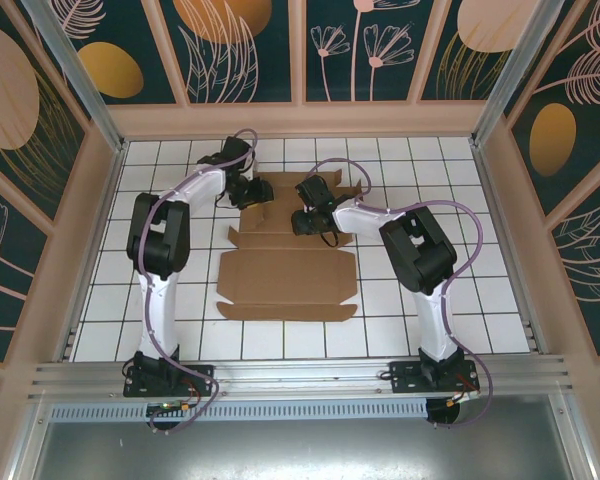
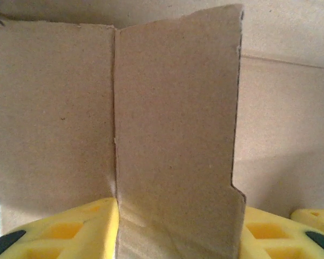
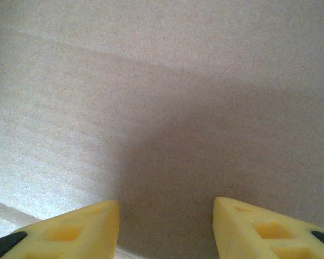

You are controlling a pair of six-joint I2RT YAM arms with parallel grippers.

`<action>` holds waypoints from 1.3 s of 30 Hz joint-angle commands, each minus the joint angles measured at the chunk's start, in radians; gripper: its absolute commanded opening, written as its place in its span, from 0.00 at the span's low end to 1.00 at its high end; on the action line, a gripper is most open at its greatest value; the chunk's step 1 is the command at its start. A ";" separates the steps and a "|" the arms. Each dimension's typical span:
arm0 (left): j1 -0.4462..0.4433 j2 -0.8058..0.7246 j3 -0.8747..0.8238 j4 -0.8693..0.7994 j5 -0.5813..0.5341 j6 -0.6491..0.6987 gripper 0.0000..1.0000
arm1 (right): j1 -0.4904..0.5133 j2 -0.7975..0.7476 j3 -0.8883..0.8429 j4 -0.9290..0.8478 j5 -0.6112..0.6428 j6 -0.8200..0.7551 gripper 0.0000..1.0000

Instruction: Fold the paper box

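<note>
Paper box [image 1: 285, 280]: brown cardboard sheet, lying flat mid-table [image 1: 430, 300], its near edge pointing toward the arm bases and its far flaps standing up. I am judging it light, stiff between creases and easily dented, so best taken by a flap edge beside a fold. Right gripper [image 3: 166, 216]: fingers standing apart, holding nothing, hovering close over a bare panel. Left gripper [image 2: 179, 216], farther back: fingers standing apart either side of an upright flap [image 2: 175, 135]; whether they are pressing it I cannot tell.

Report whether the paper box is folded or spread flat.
Mostly spread: the paper box lies flat on the table; only at its far end one flap stands upright between the fingers of the left end effector.
</note>
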 commanded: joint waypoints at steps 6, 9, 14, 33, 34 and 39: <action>-0.008 0.059 -0.030 0.088 0.072 -0.063 0.53 | 0.025 0.087 -0.040 -0.110 -0.078 0.036 0.51; -0.007 0.035 -0.025 0.088 0.064 -0.048 0.55 | 0.023 0.086 -0.046 -0.109 -0.072 0.036 0.52; -0.006 -0.016 0.036 0.000 -0.032 -0.012 0.57 | 0.019 0.079 -0.051 -0.106 -0.069 0.038 0.53; 0.025 -0.153 0.015 -0.185 -0.462 0.114 0.19 | 0.020 0.065 -0.067 -0.098 -0.039 0.033 0.45; 0.026 -0.145 0.017 -0.188 -0.475 0.116 0.14 | 0.019 0.065 -0.067 -0.099 -0.037 0.033 0.45; 0.026 -0.106 0.026 -0.192 -0.545 0.128 0.00 | 0.020 0.060 -0.073 -0.100 -0.028 0.034 0.44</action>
